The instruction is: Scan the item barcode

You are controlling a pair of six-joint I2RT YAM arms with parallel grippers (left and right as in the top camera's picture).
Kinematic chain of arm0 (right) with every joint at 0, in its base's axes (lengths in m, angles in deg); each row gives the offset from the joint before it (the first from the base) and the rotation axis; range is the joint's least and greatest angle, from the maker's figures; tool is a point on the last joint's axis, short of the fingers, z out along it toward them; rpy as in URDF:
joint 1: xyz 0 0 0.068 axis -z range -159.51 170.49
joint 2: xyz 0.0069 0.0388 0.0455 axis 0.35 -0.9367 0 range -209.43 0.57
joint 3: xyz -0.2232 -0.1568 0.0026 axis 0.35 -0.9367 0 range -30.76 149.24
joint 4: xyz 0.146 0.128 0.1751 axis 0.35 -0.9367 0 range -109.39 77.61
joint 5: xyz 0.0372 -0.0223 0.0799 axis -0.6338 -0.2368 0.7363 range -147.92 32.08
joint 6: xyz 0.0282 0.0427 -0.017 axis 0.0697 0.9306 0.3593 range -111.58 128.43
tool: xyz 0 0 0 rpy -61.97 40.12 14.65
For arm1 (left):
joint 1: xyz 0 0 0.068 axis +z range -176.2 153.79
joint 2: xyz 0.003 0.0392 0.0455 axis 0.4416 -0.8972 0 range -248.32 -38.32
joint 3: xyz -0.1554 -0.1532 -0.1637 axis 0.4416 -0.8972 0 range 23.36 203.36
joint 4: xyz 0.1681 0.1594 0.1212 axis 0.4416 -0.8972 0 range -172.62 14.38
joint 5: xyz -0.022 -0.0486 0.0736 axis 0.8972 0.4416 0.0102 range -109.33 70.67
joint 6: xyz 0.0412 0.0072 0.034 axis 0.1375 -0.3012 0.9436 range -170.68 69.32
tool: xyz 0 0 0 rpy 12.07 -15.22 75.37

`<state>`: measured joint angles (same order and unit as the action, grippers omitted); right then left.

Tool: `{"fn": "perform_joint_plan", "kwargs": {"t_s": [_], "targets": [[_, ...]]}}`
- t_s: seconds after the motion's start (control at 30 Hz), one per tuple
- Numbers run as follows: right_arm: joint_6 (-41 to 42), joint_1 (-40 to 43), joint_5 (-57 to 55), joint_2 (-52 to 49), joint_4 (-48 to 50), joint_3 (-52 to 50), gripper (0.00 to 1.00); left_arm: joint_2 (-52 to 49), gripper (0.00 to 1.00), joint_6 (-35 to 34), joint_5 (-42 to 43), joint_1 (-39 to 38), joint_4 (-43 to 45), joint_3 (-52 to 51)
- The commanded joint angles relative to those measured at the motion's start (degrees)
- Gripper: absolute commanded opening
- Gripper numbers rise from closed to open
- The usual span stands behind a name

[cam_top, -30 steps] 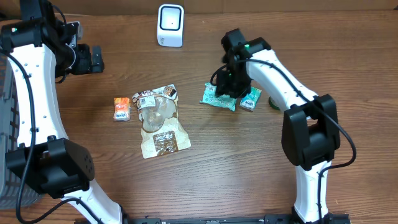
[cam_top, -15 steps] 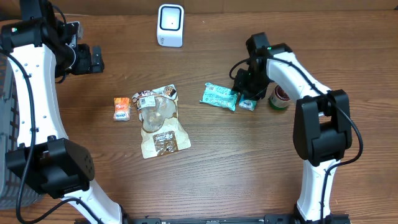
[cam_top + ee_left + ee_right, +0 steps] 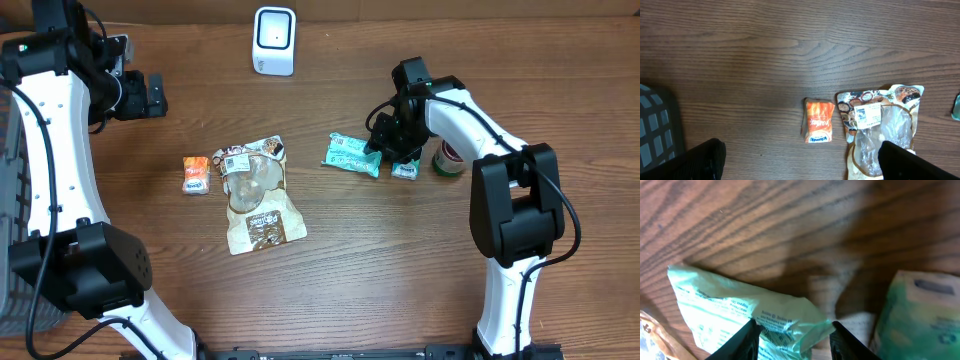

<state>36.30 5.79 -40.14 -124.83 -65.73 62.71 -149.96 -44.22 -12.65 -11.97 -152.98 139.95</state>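
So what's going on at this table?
Two robot arms are set to scan an item's barcode at the white scanner at the back. The right tool is low over one end of the teal packet, fingers apart either side of its corner; nothing is lifted yet. The left tool hangs open off to the side, empty. An orange packet and a clear snack bag lie apart from both.

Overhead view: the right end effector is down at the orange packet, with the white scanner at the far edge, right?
No: the right end effector is at the teal packet, not the orange packet, as the overhead view shows. The white scanner is at the far edge.
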Motion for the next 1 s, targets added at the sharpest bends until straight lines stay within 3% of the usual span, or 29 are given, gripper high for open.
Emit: {"fn": "perform_joint_plan", "kwargs": {"t_s": [0.0, 0.17, 0.27, 0.3, 0.6, 0.97], "targets": [[2.34, -1.77, 0.35, 1.07, 1.49, -1.79, 0.40, 0.85, 1.00, 1.25, 0.39, -0.44, 0.04, -0.26], [3.82, -2.23, 3.13, 1.07, 7.30, -5.44, 0.27, 0.85, 1.00, 1.25, 0.39, -0.44, 0.04, -0.26], [3.10, -2.01, 4.35, 1.09, 9.14, -5.64, 0.06, 0.85, 1.00, 1.25, 0.39, -0.44, 0.04, -0.26], [1.88, -1.79, 5.57, 1.11, 9.60, -5.64, 0.04, 0.85, 1.00, 1.25, 0.39, -0.44, 0.04, -0.26], [-12.76, 3.37, 33.44, 5.16, 11.80, -4.42, 0.04, 0.85, 1.00, 1.25, 0.39, -0.44, 0.04, -0.26], [-14.67, 4.44, 32.61, 25.03, 7.04, -4.42, 0.04, 0.85, 1.00, 1.25, 0.39, -0.44, 0.04, -0.26]]}}
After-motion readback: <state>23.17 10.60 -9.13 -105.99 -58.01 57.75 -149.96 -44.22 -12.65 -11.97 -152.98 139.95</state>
